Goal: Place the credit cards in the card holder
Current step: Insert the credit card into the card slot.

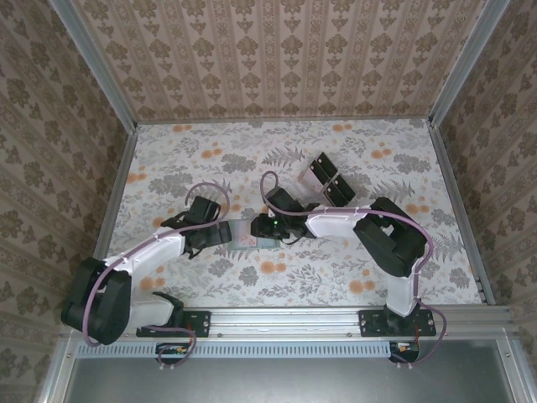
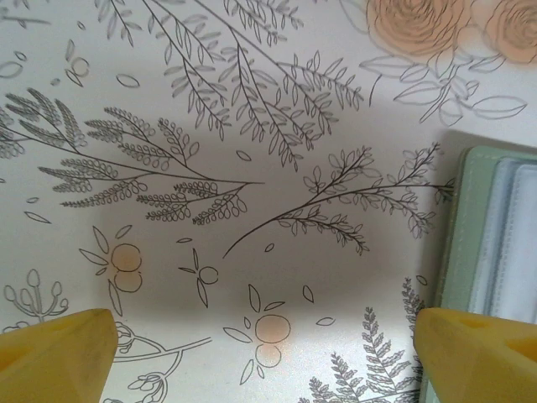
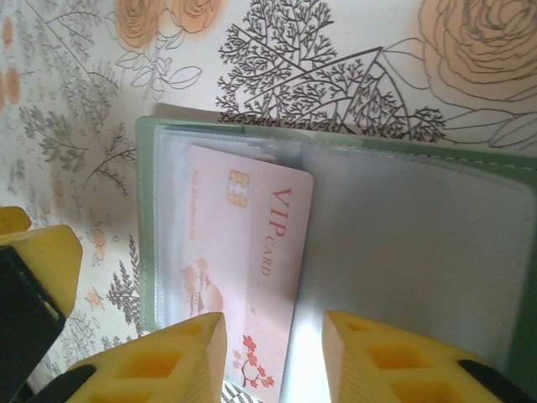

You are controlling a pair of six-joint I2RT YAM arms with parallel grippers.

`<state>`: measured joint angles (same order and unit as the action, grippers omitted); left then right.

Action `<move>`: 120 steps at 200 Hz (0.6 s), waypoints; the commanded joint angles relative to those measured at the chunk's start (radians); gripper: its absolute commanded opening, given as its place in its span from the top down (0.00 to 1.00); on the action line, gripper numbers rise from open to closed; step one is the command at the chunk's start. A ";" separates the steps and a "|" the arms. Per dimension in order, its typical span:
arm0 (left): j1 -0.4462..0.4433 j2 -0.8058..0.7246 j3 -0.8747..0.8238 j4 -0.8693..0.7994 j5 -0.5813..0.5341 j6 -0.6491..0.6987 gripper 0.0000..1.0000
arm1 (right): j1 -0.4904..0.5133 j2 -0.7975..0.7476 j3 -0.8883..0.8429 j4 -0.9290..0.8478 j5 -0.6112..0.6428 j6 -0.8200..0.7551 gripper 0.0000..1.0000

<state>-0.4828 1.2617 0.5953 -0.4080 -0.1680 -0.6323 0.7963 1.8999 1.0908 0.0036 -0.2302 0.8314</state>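
From above: clear tray (image 1: pixel 327 178) with black blocks on the floral worktop (image 1: pixel 185 151), apart from the card holder (image 1: pixel 248 238), half hidden between both arms' ends. Right wrist view: holder open, long axis across; credit card (image 3: pixel 243 252) partly in the left pocket, long axis crossing it, chip end away from the right fingers (image 3: pixel 159 361), parted, not clamped. Left wrist view: left fingers (image 2: pixel 59 353) released wide, holder's edge beside one.
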 commanded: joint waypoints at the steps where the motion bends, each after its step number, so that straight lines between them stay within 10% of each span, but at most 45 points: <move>1: 0.007 0.036 -0.009 -0.003 -0.001 0.016 0.00 | -0.003 -0.021 0.049 -0.141 0.049 -0.058 0.76; 120: 0.009 0.134 0.036 -0.039 -0.031 -0.027 0.00 | -0.003 0.109 0.187 -0.206 0.048 -0.104 0.94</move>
<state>-0.4824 1.3746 0.6121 -0.4263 -0.1913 -0.6361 0.7963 1.9789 1.2297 -0.1646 -0.1841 0.7528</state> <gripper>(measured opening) 0.997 0.071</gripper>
